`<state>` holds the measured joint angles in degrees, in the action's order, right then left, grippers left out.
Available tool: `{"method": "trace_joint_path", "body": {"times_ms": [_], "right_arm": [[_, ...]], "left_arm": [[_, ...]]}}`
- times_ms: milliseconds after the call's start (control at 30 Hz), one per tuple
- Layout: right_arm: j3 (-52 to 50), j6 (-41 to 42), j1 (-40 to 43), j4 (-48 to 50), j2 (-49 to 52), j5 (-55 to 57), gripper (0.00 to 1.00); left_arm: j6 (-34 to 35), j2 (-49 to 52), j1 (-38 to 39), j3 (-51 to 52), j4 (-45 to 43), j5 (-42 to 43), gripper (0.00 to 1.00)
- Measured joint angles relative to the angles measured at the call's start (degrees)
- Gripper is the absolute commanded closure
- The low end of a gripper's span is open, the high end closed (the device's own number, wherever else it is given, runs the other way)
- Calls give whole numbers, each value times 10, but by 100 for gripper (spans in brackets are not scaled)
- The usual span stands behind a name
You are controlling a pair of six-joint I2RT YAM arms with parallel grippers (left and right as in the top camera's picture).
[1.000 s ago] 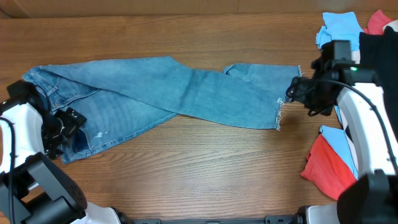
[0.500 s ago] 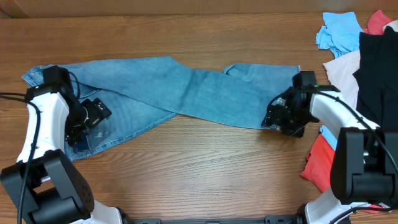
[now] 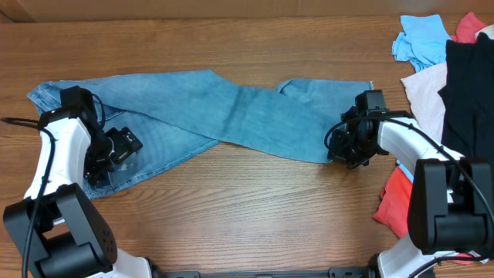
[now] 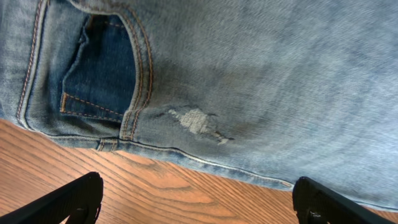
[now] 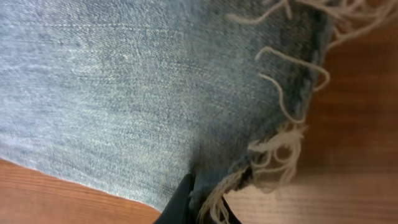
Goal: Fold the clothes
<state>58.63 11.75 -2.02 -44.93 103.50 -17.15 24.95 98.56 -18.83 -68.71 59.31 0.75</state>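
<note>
The clothes, light blue denim jeans (image 3: 224, 116), lie spread across the wooden table with the waist at the left and the frayed leg hems at the right. My right gripper (image 3: 341, 151) is shut on the frayed corner of the jeans' hem (image 5: 261, 168), its dark fingers (image 5: 180, 202) pinching the denim edge. My left gripper (image 3: 116, 147) hovers over the jeans' hip. It stands wide open in the left wrist view (image 4: 196, 202), its fingertips (image 4: 74, 196) over bare wood just below the front pocket (image 4: 99, 68) and a worn patch (image 4: 196, 121).
A pile of other garments lies at the right edge: sky-blue cloth (image 3: 421, 38), black cloth (image 3: 471, 85), white cloth (image 3: 423, 85) and red cloth (image 3: 401, 205). Bare wood (image 3: 247, 208) runs along the near side.
My right gripper has moved onto the hem corner and closed on it. My left arm swung in from the table's left edge over the jeans' hip, still open.
</note>
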Motion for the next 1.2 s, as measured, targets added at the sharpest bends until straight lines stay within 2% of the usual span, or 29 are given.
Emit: {"method": "trace_joint_path", "body": {"times_ms": [167,333,367,400,433,500,533,567,600,733,800,900,1033,1200], "right_arm": [[54,3,0,-50,-48,2,96],[177,6,-3,-22,-134,3,96],[199,11,-3,0,-143,10,94],[213,17,-3,21,-148,18,86],[224,24,-2,45,-150,29,82],[238,43,2,127,-148,72,85],[238,45,3,140,-146,80,80],[239,62,11,188,-131,107,62],[239,71,16,212,-120,118,58],[241,113,52,291,-38,145,58],[241,127,70,282,4,143,58],[237,138,91,193,38,142,50],[235,134,109,94,38,142,45],[210,104,118,67,38,142,37]], "left_arm": [[0,0,0,5,-12,-2,0],[0,0,0,6,-23,-2,0],[0,0,0,6,-24,-2,0],[0,0,0,6,-26,-2,0],[0,0,0,6,-26,-2,0],[0,0,0,6,-28,-2,0],[0,0,0,6,-29,-2,0],[0,0,0,7,-30,-2,0],[0,0,0,7,-30,-3,0],[0,1,0,7,-31,-4,0],[0,1,0,8,-31,-4,0],[0,1,0,8,-30,-4,0],[0,1,0,8,-29,-4,0],[0,1,0,8,-23,-4,0]]}}
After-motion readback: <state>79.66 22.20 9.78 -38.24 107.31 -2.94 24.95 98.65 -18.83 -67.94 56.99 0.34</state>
